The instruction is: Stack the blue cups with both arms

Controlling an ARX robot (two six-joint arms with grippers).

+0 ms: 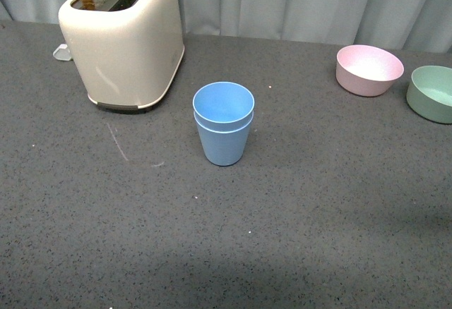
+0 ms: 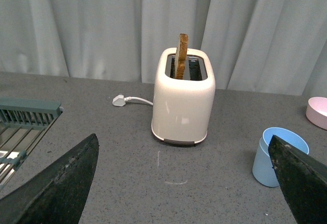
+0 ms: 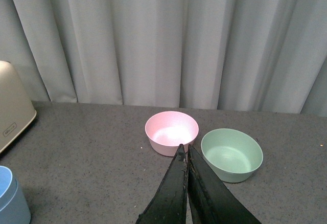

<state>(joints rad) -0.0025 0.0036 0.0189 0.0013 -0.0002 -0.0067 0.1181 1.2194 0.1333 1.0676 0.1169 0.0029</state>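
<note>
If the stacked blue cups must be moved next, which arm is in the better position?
Probably left. The left gripper is open, with the stacked blue cups close beside one finger. The right gripper is shut and faces the pink bowl and green bowl.

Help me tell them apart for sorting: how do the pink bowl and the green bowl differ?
The pink bowl is pale pink; the green bowl is muted green. In the front view the pink bowl sits nearer the toaster, while the green bowl is cut off by the picture's edge. Both are upright, empty, round and similar in size.
</note>
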